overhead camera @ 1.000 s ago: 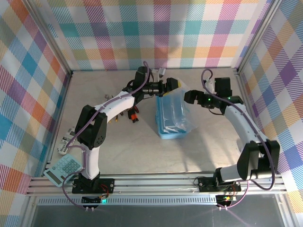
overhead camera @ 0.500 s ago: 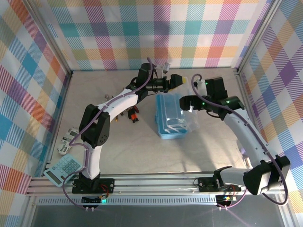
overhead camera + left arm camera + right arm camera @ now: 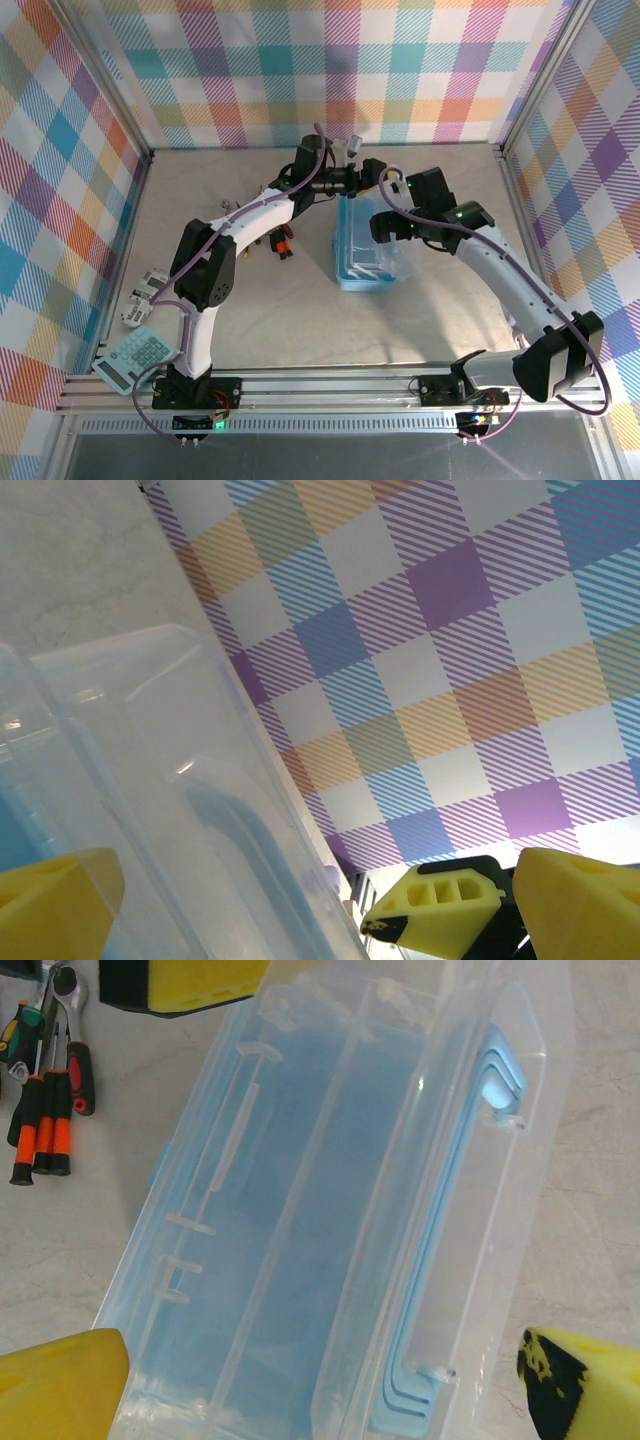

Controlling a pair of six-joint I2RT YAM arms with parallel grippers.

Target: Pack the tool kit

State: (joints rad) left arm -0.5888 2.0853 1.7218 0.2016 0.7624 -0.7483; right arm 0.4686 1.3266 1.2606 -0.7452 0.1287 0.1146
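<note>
1. The tool case (image 3: 362,255) sits mid-table with its clear lid (image 3: 440,1160) raised, probably so the screwdrivers and ratchet (image 3: 45,1090) lying just to its left can go in.
2. The left claw (image 3: 320,905) and the right claw (image 3: 322,1385) both gape wide and empty, hovering by the lid.
3. The table (image 3: 300,320) is pale and stone-look, with plaid walls (image 3: 350,70) on all but the near side.

Multicoloured pastel plaid fabric walls (image 3: 400,70) close the far, left and right sides. Between them lies an evenly lit, pale beige stone-patterned tabletop (image 3: 300,330), with silver aluminium frame rails (image 3: 330,385) along its near edge.
</note>
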